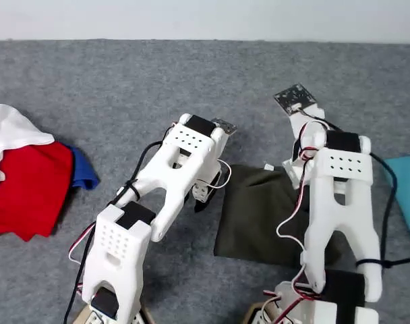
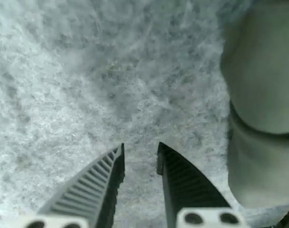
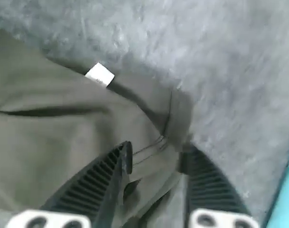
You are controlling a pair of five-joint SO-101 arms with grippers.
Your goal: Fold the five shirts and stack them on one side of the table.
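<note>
The dark olive shirt (image 1: 252,216) lay roughly flat on the grey table (image 1: 124,88), close to the near edge where the two arms were mounted and a little toward the table's right edge. It looked partly folded, with its sides tucked in. A small white tag (image 3: 99,75) showed at its collar, which faced the far edge.

The left gripper (image 2: 139,161) hung low over bare table just beside the olive shirt's left border. Its two fingers stood a narrow gap apart with nothing between them, and they did not touch the cloth.

The right gripper (image 3: 156,159) was down at the shirt's far right corner, near the collar. Its fingers were spread, and a fold of olive fabric ran between them. The right wrist view was too close to tell whether the fingertips (image 3: 125,156) pressed on the cloth or only straddled it.

At the table's left edge a red shirt (image 1: 26,185) lay loosely spread. A crumpled white shirt (image 1: 13,128) overlapped its far side, and a bit of blue shirt (image 1: 83,172) stuck out from under its right side. A teal shirt (image 1: 406,185) lay at the table's right edge, well apart from the left-hand heap and just beside the right arm.
</note>
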